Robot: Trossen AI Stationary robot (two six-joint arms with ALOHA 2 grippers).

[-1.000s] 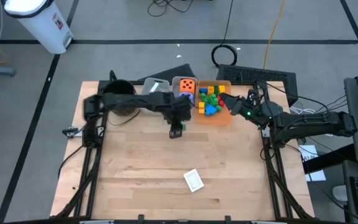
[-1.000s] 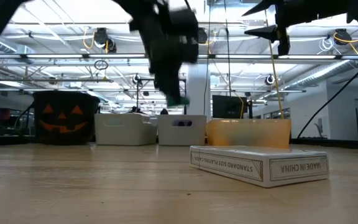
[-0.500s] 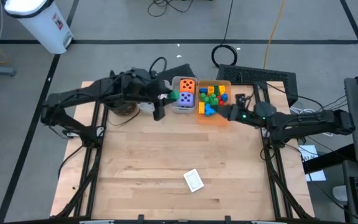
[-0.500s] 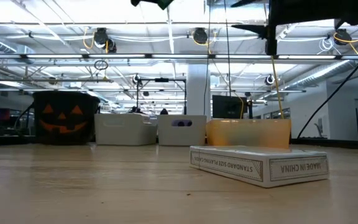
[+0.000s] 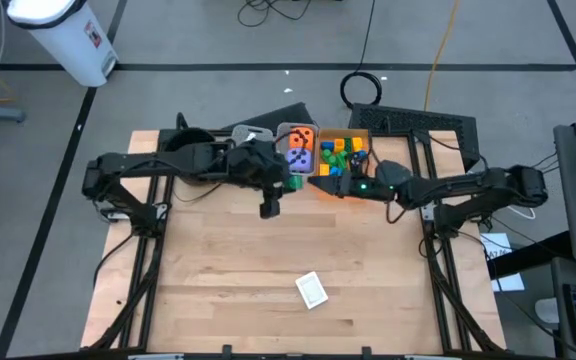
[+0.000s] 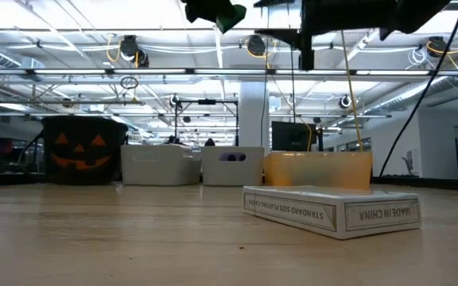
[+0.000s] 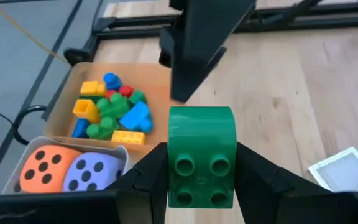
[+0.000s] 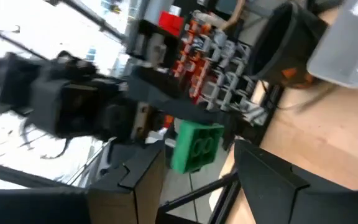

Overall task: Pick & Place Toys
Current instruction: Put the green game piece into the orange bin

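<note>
Swung back right from the pot side, the left gripper (image 5: 290, 181) clamps a green block (image 7: 201, 155) just left of the orange bin (image 5: 361, 190), facing the right gripper (image 5: 320, 184), fingers apart, empty: a misjudged handover risks dropping it.

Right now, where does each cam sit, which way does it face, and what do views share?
High: overhead, looking straight down on the table; both arms show.
Low: at table-top height, looking level past the card box toward the bins; arms enter from above.
Left wrist: on the left arm, looking past the left gripper clamping a green block toward the orange bin.
Right wrist: on the right arm, past its open right gripper.
Shared: both wrist views show the green block.
</note>
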